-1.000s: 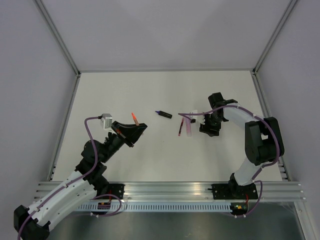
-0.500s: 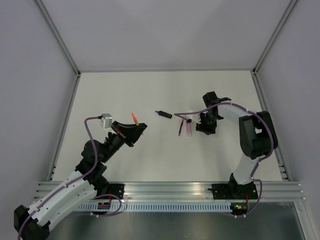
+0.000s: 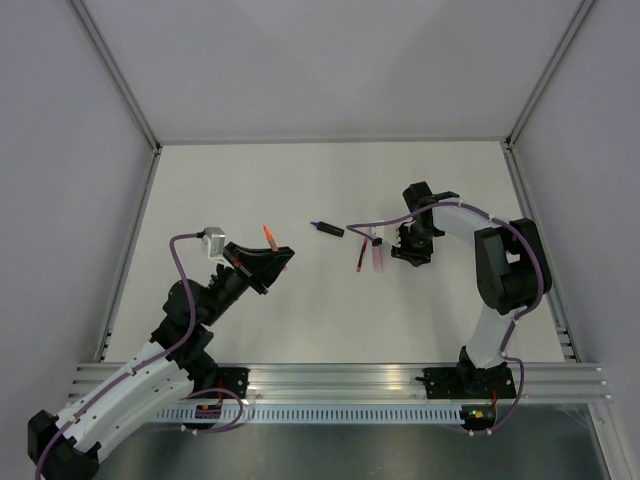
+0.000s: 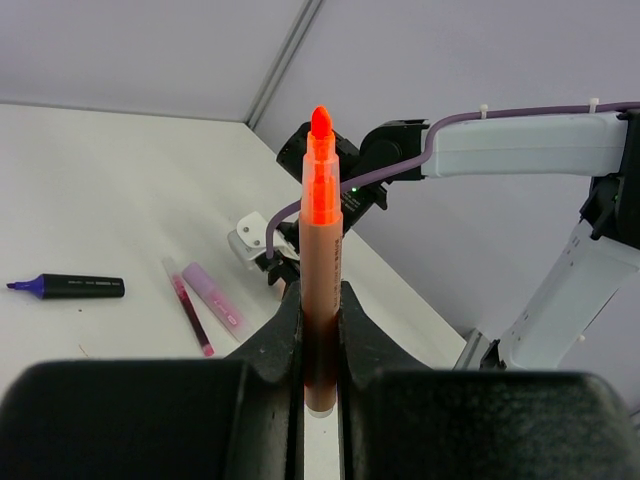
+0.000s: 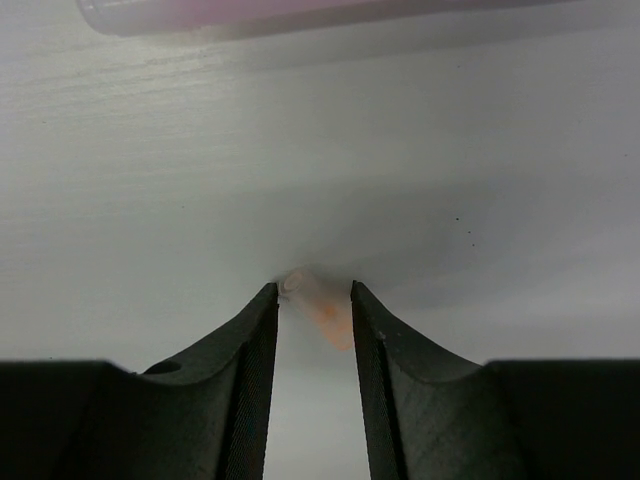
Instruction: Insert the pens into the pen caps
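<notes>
Currently the left gripper is clamping the orange pen upright over the tabletop's left half. The right gripper is straddling the pale orange cap lying nearer the right edge; whether it is pinching I cannot tell.

White table: navy pen, pink pen, cap

- White table: matt top, evenly lit
- Pale grey wall panels: behind, left and right of table
- Aluminium posts: rising from table's rear corners
- Slotted aluminium rail: along table's near edge
</notes>
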Controlling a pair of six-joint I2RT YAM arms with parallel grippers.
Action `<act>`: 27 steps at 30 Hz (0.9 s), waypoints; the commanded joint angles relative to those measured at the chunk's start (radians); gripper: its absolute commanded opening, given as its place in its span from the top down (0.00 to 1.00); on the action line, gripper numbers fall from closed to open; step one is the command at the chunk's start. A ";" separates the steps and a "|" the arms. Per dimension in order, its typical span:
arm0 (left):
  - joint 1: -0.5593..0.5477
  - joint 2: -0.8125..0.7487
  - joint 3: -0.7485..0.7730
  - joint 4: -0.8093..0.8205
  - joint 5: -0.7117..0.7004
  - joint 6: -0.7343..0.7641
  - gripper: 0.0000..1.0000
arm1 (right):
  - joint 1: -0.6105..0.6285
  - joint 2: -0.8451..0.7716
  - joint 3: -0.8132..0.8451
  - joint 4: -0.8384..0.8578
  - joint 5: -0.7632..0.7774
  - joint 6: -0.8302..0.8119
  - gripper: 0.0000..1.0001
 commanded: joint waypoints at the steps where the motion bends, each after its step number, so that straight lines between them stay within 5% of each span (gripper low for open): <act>1: -0.002 -0.003 -0.007 0.008 -0.015 0.026 0.97 | -0.007 0.066 -0.022 0.004 0.042 -0.030 0.60; 13: 0.000 -0.003 -0.007 0.006 -0.022 0.027 0.97 | -0.027 0.073 -0.025 0.063 0.064 0.021 0.99; 19: -0.002 -0.002 -0.010 0.008 -0.022 0.029 0.97 | -0.029 0.069 0.024 0.113 0.029 0.152 1.00; 27: 0.000 0.030 0.001 0.006 -0.016 0.055 0.97 | -0.024 0.046 0.164 0.181 -0.083 0.544 1.00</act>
